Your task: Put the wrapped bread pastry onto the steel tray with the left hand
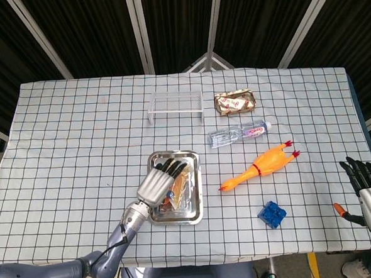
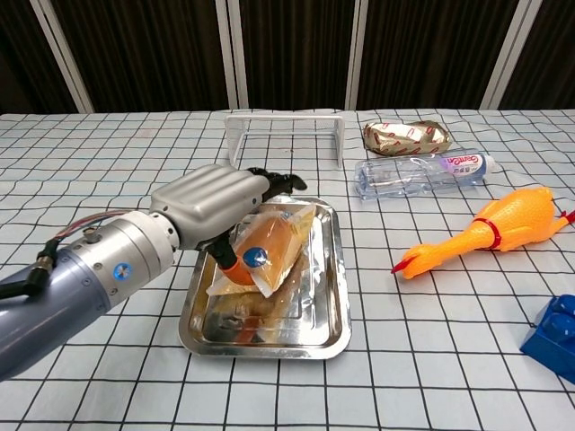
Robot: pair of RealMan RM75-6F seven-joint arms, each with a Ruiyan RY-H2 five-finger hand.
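The wrapped bread pastry (image 2: pixel 269 248), golden in clear plastic with a blue sticker, hangs just above the steel tray (image 2: pixel 325 316) in the chest view. My left hand (image 2: pixel 214 203) has opened over it from the left, fingers straightened off its top. In the head view the same left hand (image 1: pixel 160 183) covers the tray (image 1: pixel 195 209) and the pastry (image 1: pixel 178 187) peeks out beside it. My right hand (image 1: pixel 368 194) rests at the table's near right corner, fingers spread, holding nothing.
A clear plastic stand (image 1: pixel 175 104) is behind the tray. To the right lie a foil-wrapped packet (image 1: pixel 235 101), a water bottle (image 1: pixel 239 134), an orange rubber chicken (image 1: pixel 261 165) and a blue block (image 1: pixel 272 214).
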